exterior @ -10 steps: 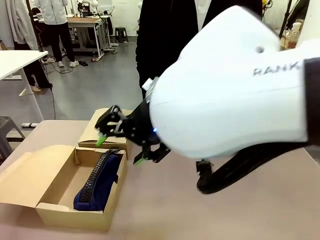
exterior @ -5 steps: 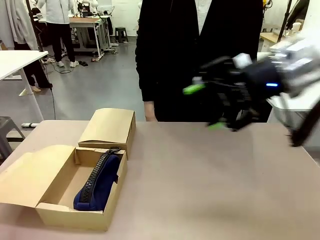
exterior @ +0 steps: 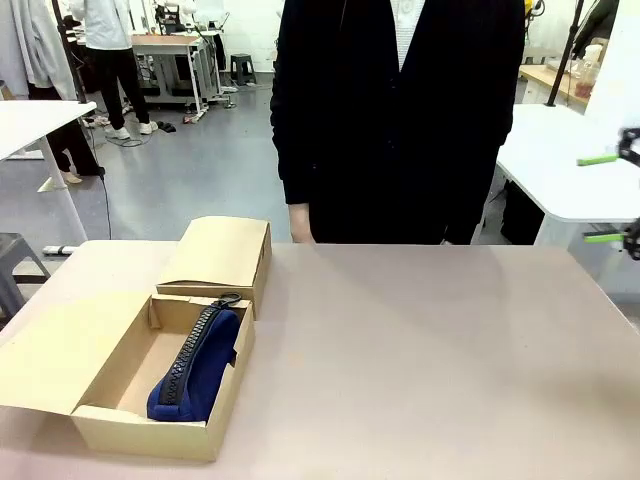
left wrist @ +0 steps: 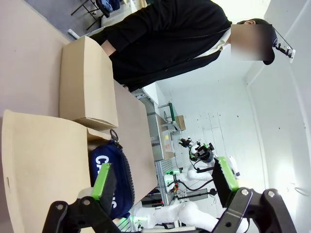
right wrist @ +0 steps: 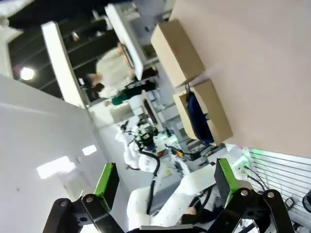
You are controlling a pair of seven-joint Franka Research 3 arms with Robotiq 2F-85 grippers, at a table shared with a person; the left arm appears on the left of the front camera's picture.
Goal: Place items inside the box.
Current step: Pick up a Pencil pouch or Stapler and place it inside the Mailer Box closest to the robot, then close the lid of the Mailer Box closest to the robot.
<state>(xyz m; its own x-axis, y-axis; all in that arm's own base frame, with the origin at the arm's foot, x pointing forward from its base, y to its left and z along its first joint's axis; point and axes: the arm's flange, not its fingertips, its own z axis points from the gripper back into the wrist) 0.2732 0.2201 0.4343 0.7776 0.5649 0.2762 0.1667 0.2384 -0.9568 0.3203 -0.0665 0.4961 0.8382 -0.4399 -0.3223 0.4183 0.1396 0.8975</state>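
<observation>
One navy pencil case [exterior: 196,362] lies inside the open cardboard box [exterior: 110,420] at the table's left, zipper up; a second, closed cardboard box [exterior: 218,254] sits just behind it. The right gripper [exterior: 612,198] is at the far right edge, jaws spread, holding nothing; the left gripper [left wrist: 165,182] hovers near the open box, jaws apart, empty too. Person [exterior: 400,110] stands at the far side, one hand [exterior: 299,224] at the table edge. Risk: no other item on the table, so a handover is likely, and a mistimed grab could drop the item or clip the box flap. Count: two boxes, one case.
</observation>
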